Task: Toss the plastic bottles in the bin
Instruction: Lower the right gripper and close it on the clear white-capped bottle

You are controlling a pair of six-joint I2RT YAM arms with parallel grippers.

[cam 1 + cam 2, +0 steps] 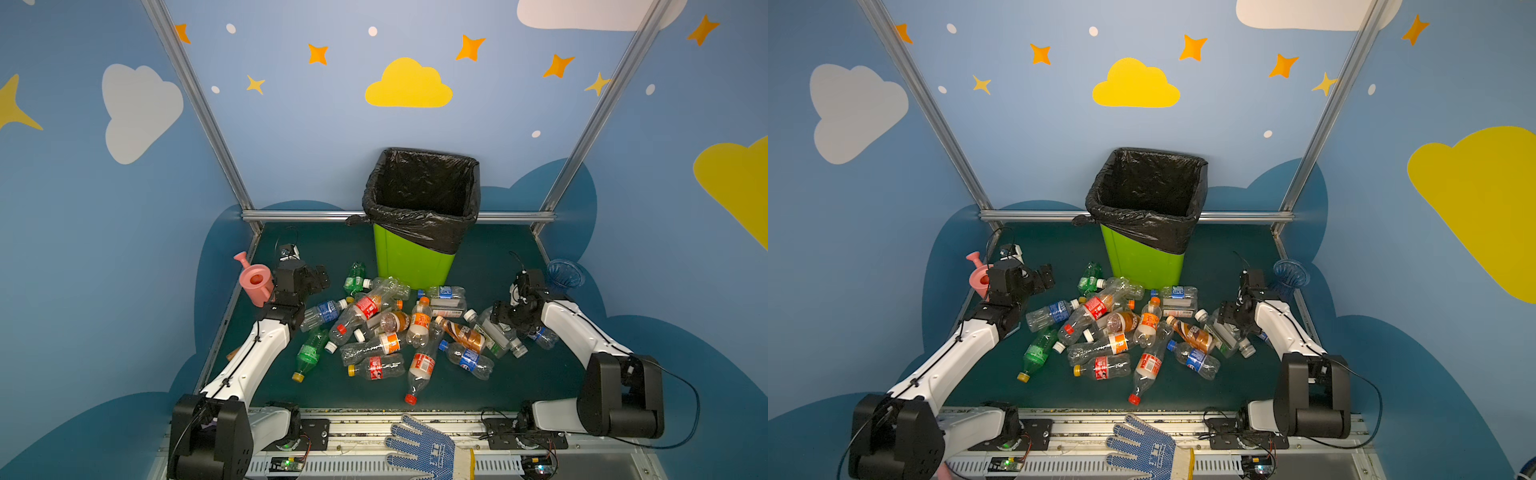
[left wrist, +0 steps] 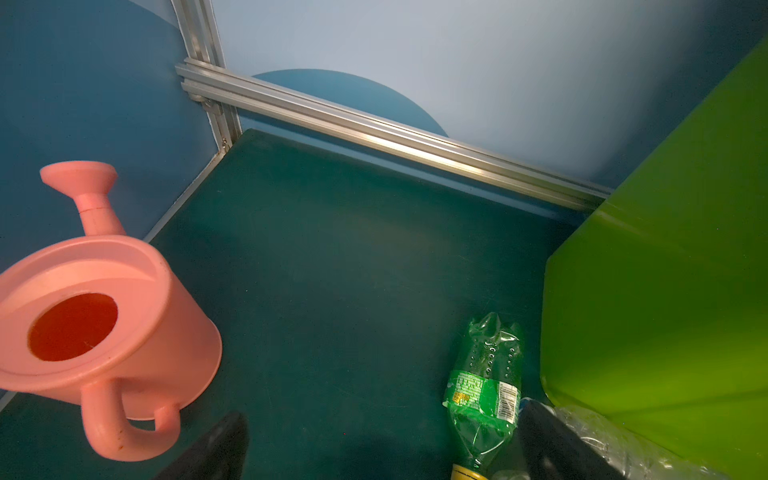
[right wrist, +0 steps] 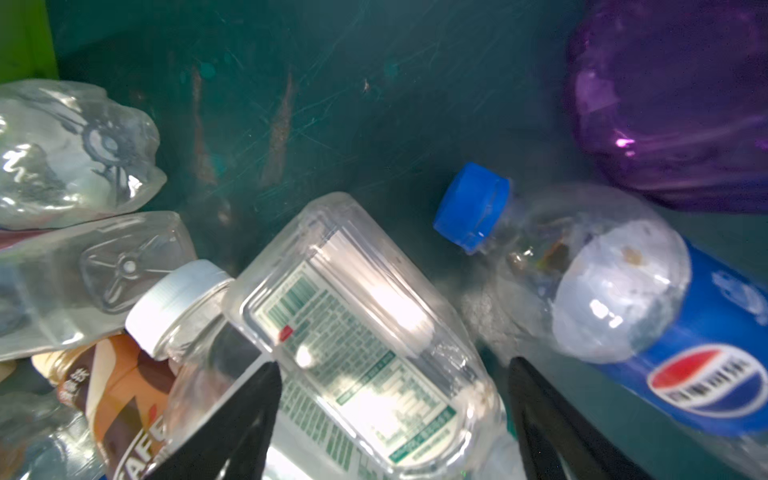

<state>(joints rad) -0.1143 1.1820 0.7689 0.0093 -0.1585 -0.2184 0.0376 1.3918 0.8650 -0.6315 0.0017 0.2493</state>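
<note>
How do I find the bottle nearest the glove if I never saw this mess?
Start at the lime-green bin at the back and come forward through the bottle pile before it. The clear bottle with an orange-red label lies at the pile's front edge. Only it sticks out toward the blue dotted glove, red cap first.

Bin (image 1: 409, 266): tall, square, lime-green, black liner folded over rim; upright, far centre of counter (image 1: 519, 386).
Plastic bottles (image 1: 365, 306): about twenty, clear or green-tinted, coloured caps and labels; lying sideways, heaped just nearside.
</note>
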